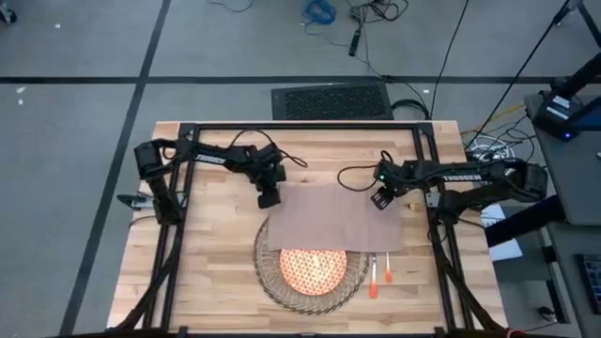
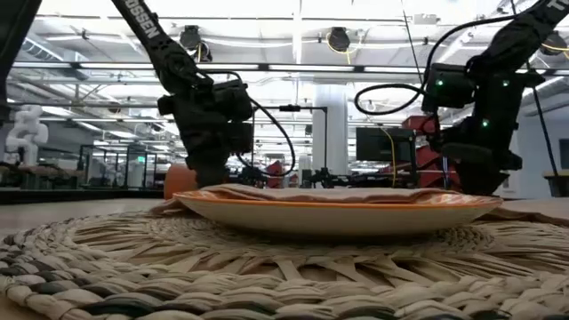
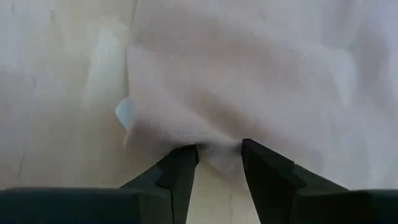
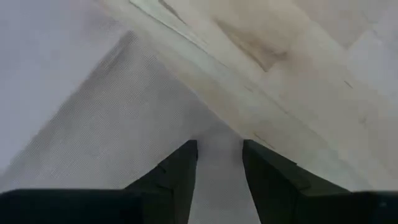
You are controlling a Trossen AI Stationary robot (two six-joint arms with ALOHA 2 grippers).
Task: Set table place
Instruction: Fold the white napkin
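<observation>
My left gripper (image 1: 269,199) and right gripper (image 1: 379,199) each pinch a far corner of the beige napkin (image 1: 333,218), which lies spread at centre frame, draped over the upper edge of the orange plate (image 1: 310,269) on the wicker placemat (image 1: 268,282). An uneven pull could drag the plate or cutlery (image 1: 379,272). Light-wood table (image 1: 211,263); grey floor with cables behind.
</observation>
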